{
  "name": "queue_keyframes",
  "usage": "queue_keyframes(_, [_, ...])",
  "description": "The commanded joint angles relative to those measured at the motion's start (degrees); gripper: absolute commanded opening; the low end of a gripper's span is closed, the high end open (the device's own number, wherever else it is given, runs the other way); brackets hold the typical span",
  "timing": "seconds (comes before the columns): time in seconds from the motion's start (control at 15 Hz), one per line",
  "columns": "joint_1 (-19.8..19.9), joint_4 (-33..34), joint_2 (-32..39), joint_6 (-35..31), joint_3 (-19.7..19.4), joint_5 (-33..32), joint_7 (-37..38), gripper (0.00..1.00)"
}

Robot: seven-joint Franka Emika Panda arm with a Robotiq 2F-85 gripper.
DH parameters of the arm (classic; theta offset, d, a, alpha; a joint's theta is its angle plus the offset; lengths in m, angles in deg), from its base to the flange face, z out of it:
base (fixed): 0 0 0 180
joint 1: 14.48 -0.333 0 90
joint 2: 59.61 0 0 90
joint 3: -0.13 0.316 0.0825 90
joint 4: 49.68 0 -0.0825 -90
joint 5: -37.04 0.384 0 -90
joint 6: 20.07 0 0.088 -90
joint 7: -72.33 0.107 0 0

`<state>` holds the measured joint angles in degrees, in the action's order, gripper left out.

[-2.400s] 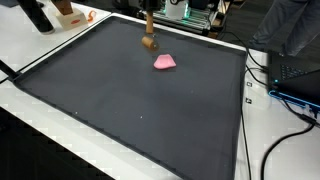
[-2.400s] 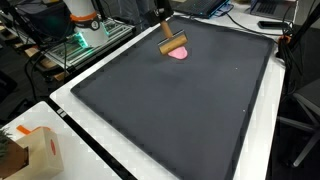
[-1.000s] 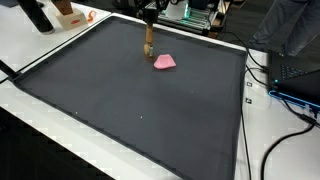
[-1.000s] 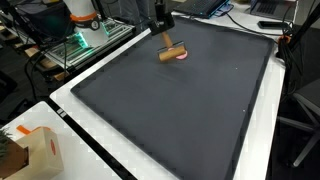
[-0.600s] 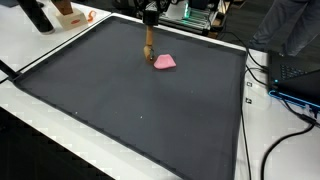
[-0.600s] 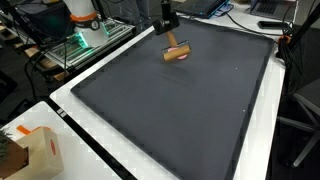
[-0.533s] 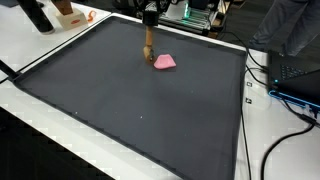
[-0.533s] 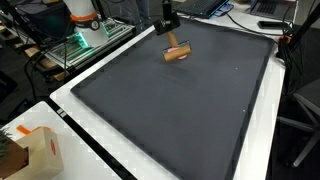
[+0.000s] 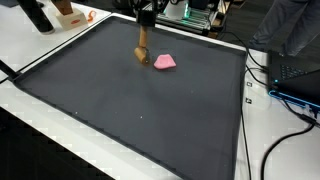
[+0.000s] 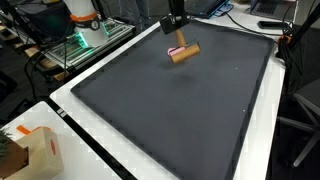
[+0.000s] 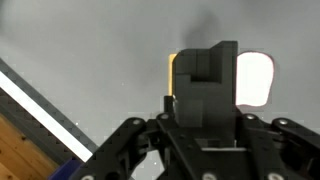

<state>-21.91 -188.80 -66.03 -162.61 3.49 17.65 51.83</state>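
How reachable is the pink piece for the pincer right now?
Probably not yet: the pincer is shut on the wooden tool, which hangs just beside the pink piece. Nothing else stands between them.

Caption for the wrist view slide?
Gripper, jaws shut on a tan wooden tool, over a dark grey mat beside a pale pink lump.

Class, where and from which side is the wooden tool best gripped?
Probably the top of its thin handle, from above: the gripper holds the wooden tool so, its thick head hanging over the mat by the pink piece.
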Motion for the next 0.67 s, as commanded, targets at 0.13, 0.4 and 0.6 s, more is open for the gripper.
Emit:
queue_keyframes(0.13, [-0.48,3.05,-0.43,2.16,2.8,-7.88,-5.51,0.23])
queue_keyframes(0.4, [-2.59,5.06,-0.59,7.31,4.71,-6.89,-15.61,0.23])
queue_keyframes(0.6, [-3.83,6.47,-0.51,8.48,6.3,-8.2,-21.44,0.23])
